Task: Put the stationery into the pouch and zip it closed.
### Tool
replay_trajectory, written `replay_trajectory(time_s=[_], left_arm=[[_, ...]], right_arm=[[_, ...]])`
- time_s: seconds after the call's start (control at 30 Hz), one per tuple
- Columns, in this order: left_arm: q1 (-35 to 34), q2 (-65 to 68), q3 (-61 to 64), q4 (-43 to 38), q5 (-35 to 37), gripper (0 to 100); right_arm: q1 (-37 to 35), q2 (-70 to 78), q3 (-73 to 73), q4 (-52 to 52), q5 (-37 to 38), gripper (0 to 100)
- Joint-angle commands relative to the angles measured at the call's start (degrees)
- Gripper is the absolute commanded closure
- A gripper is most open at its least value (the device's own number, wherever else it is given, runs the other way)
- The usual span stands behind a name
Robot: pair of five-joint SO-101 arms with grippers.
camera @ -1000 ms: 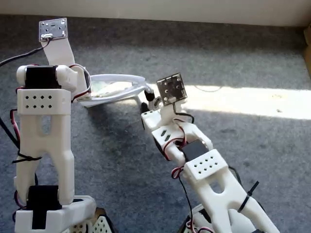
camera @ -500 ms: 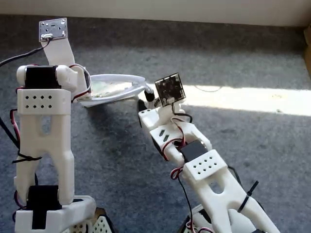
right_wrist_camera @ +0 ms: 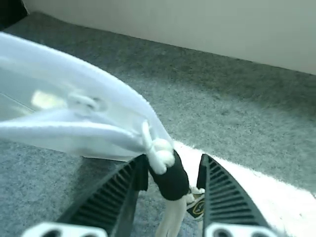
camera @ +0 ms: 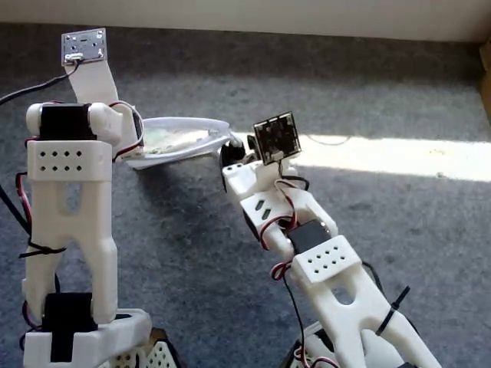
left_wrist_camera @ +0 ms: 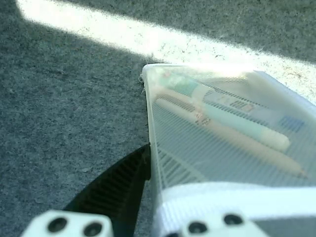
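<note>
Translucent pouch [left_wrist_camera: 222, 148], pens [left_wrist_camera: 237, 123] already inside, lies toward the grey carpet's [camera: 383, 92] far edge, left of its middle. One end of the pouch is clamped in the left claw [left_wrist_camera: 158, 192], one jaw under the mesh and one over. At the opposite end the black zip pull [right_wrist_camera: 170, 180] with its white cord sits between the jaws of the right claw [right_wrist_camera: 173, 163], which stand parted, one touching the pull, the other just clear. Loading appears complete; zipping is the step in hand. Next, the right claw should pinch the pull and draw it along the mouth while the left claw braces.
</note>
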Motion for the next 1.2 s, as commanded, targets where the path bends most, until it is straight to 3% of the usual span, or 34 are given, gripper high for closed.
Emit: replay_trajectory(time_s=[0.0,0.13,0.27,0.7,0.97,1.17], left_arm=[[0.2,-0.3,-0.1,-1.0,-0.4,99],[0.2,-0.3,-0.1,-1.0,-0.4,99],[0.2,-0.2,-0.1,-1.0,-0.4,99],[-1.2,-0.7,-0.4,-2.6,-0.7,99],[-0.7,-0.7,-0.4,-3.3,-5.5,79],[4.4,-0.7,-0.4,-9.0,-5.6,75]], right_arm=[[0.9,-1.9,-2.9,-1.3,0.0,84.8],[1.0,-1.9,-2.9,-1.2,0.3,92.0],[0.9,-2.1,-2.8,0.9,7.3,99.5],[-0.7,-18.9,-2.8,18.5,8.1,99.3],[-2.1,-21.8,-2.8,30.7,8.1,99.3],[-7.7,-27.5,0.0,38.5,10.5,99.3]])
